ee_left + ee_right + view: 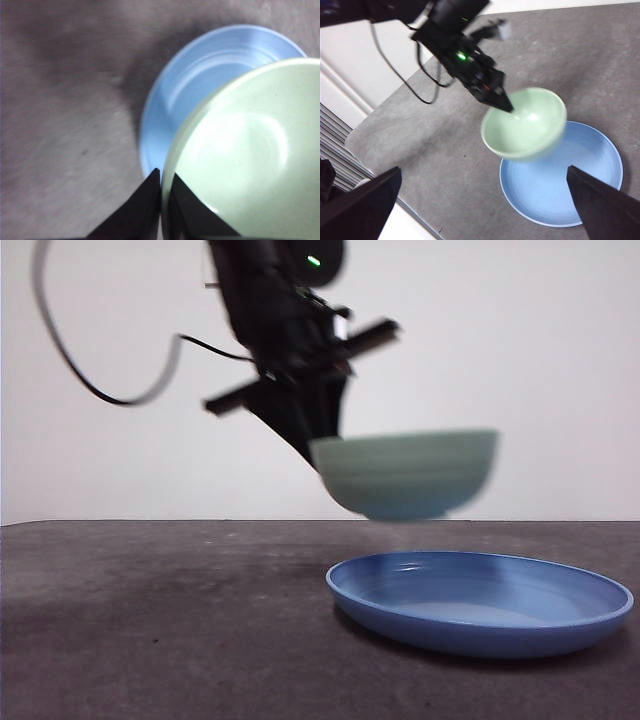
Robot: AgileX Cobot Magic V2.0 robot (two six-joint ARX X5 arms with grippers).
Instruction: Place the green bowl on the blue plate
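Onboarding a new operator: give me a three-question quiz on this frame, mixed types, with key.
1. True or false: the green bowl rests on the blue plate.
2. Which gripper holds the bowl? A) left gripper B) right gripper
3. Fill in: the left gripper clamps the bowl by its ____.

Key: 1. False, it is in the air above the plate. 2. A; the right gripper is open and apart from both. 3. rim.

You see a dark grey speckled tabletop [160,620] (rounded at one corner) before a plain white wall [520,340].
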